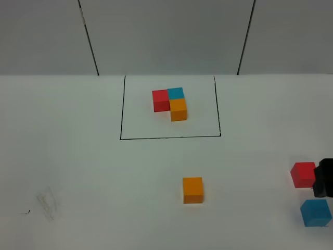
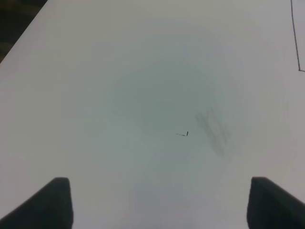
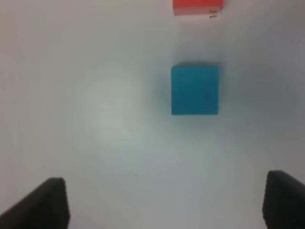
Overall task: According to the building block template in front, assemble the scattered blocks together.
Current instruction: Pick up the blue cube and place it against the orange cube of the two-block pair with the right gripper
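The building block template (image 1: 170, 102) is an L of red, blue and orange cubes inside a thin black rectangle (image 1: 120, 112) at the back. The scattered blocks lie apart: orange (image 1: 192, 189) in the front middle, red (image 1: 303, 174) and blue (image 1: 316, 212) at the far right. My right gripper (image 3: 164, 205) hangs open above the table, with the blue block (image 3: 195, 89) ahead of its fingers and the red block (image 3: 197, 6) beyond. A black part of that arm (image 1: 325, 178) shows beside the red block. My left gripper (image 2: 164, 207) is open over bare table, holding nothing.
A grey smudge (image 1: 48, 202) and a small pen mark (image 1: 25, 212) sit on the white table at the front left; the left wrist view shows them too, the smudge (image 2: 213, 129) and the mark (image 2: 182, 134). A grey wall with two dark seams stands behind the table.
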You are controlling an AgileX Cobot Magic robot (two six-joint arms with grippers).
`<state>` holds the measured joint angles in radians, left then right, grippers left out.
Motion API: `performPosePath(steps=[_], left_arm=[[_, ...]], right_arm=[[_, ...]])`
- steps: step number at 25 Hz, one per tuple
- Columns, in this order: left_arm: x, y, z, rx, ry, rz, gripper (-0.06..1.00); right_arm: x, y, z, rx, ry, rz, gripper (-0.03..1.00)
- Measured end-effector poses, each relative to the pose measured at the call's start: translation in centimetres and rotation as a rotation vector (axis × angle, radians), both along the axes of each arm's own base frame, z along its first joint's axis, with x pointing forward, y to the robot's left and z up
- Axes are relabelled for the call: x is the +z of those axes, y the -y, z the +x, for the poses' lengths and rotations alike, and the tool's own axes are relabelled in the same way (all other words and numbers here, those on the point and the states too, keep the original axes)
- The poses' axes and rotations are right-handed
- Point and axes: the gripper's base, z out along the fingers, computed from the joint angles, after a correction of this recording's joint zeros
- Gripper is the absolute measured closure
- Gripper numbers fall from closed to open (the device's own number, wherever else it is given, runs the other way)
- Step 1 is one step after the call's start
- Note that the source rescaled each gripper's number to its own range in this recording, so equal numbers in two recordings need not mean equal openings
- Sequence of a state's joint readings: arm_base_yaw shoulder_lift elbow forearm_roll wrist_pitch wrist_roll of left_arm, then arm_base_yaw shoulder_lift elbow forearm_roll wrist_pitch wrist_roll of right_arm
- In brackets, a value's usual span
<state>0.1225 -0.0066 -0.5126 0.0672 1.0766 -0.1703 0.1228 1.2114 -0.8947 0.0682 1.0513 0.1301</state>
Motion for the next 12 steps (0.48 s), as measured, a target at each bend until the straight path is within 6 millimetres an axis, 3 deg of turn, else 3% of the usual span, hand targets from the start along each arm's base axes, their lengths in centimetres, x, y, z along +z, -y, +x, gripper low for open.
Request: performPosePath(steps=[4, 12], left_arm=[[0.0, 0.0, 0.0, 0.000, 0.000, 0.000, 0.10], [0.0, 0.0, 0.0, 0.000, 0.000, 0.000, 0.10]], right_arm=[[0.5, -0.2, 1.4, 0.002, -0.033, -0.005, 0.10], [-0.7, 0.2, 1.9, 0.016, -0.137, -0.064, 0.10]])
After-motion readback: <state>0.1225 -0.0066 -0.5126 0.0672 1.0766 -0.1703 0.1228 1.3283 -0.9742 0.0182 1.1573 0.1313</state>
